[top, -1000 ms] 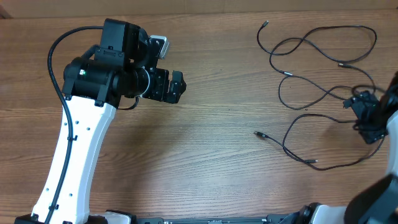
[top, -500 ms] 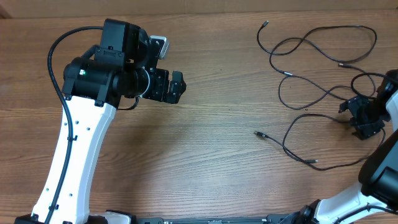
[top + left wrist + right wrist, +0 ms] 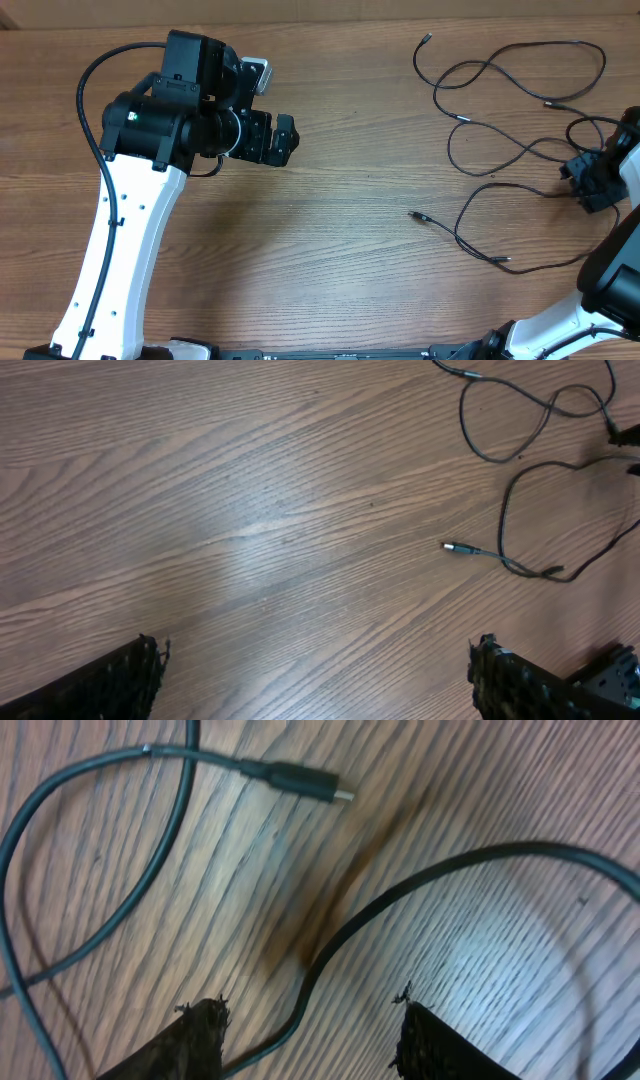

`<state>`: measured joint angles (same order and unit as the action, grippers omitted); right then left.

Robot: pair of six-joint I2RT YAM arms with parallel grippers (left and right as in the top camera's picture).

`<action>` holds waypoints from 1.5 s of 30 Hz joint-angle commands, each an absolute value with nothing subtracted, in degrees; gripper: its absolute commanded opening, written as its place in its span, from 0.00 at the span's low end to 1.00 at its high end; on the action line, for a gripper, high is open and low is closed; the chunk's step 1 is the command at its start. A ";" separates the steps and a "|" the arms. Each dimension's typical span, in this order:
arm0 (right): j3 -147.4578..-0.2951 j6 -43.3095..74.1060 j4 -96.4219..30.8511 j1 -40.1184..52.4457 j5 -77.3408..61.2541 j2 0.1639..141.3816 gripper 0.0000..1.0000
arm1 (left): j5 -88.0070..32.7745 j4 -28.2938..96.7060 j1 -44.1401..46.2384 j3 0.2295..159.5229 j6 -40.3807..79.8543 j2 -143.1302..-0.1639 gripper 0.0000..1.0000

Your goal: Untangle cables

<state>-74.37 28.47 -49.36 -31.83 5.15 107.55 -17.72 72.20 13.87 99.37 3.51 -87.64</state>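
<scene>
1. The left pincer (image 3: 287, 140) hangs above the left half of the surface (image 3: 330, 260), its fingers spread fully apart and holding nothing. We judge it to be parked there: it is well apart from the work and blocks nothing. Its wrist view shows bare wood below and the nearest plug (image 3: 452, 546) off to the right.

2. The middle of the surface carries nothing, so we have room to draw a freed cord leftward.

3. The cables (image 3: 457, 230) lie in the right third of the surface, spread in loose, overlapping loops. Several plug ends lie free on the wood. The loops cross one another near the right edge, so we expect that pulling one will drag its neighbours.

4. The right pincer (image 3: 590, 185) sits low at the right edge, over the crossings. In its wrist view the fingers stand apart with one cord (image 3: 305, 975) running between them. Nothing is clamped yet. We judge that this placement prepares a grip on that cord. A second cord with a plug (image 3: 300, 782) lies near and could be caught by mistake.
</scene>
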 commanded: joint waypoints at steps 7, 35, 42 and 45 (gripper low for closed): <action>-74.61 28.69 -48.29 -31.94 7.46 113.01 0.50 | -17.58 71.77 13.89 99.37 4.36 -86.89 0.99; -74.70 35.81 -45.67 -32.08 11.11 115.00 0.19 | -17.41 71.77 13.89 99.37 4.32 -86.89 1.00; -74.76 36.75 -45.82 -32.16 11.16 115.00 0.06 | -17.41 71.96 13.89 99.37 4.32 -86.89 1.00; -75.33 39.22 -47.44 -32.51 11.40 115.00 0.04 | -17.41 71.96 13.89 99.37 4.32 -86.89 1.00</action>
<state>-74.37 36.01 -46.17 -31.86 9.98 114.02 -17.72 72.03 13.87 99.37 3.51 -87.64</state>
